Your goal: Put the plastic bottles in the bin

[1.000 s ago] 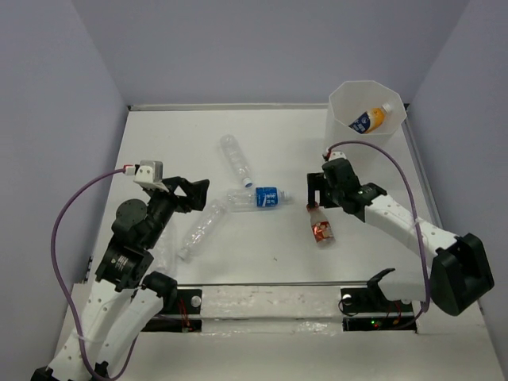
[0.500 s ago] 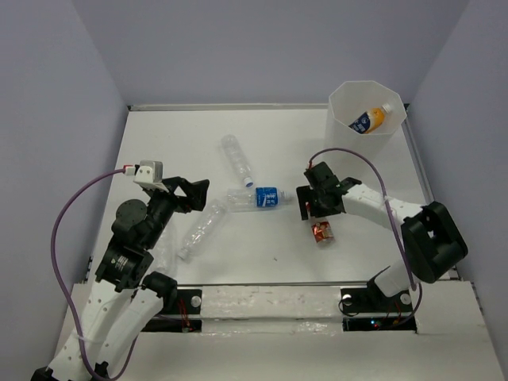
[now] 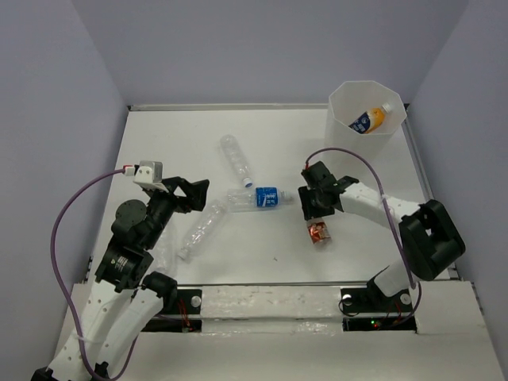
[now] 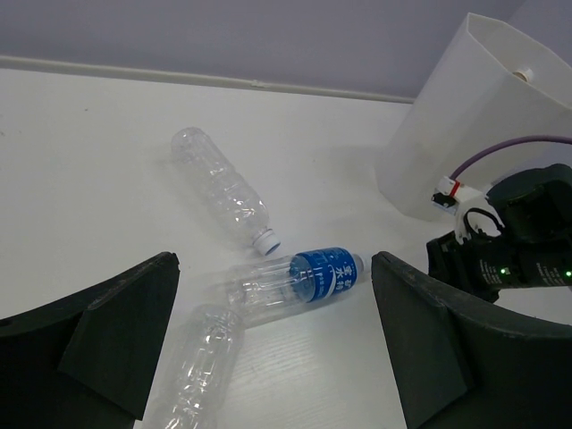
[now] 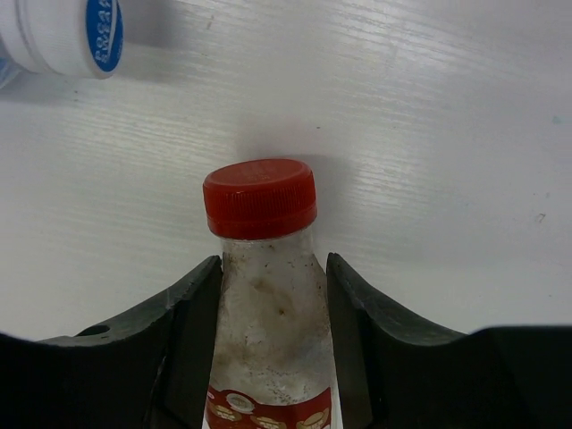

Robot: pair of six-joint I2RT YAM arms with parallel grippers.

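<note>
The right end effector [image 5: 273,268] is clamped on the shoulder of the red-labelled bottle [image 5: 268,313], which lies on the desk [image 5: 429,134]. I think a grip just under the cap keeps it from slipping on the way to the bin [image 3: 343,131]. The orange-filled bottle [image 3: 371,117] already lies in the bin. The left end effector [image 4: 274,268] hovers with its fingers wide apart near the blue-labelled bottle [image 4: 304,279] and the two clear bottles [image 4: 223,192].

No readable text found. On blue-label bottle [image 4: 299,279]: white characters, too small to make out. On its cap [image 5: 64,36]: blue print, blurred. On red-label bottle [image 5: 268,313]: pale marks, cropped at frame edge. On orange bottle [image 3: 369,119]: blue label, illegible.
</note>
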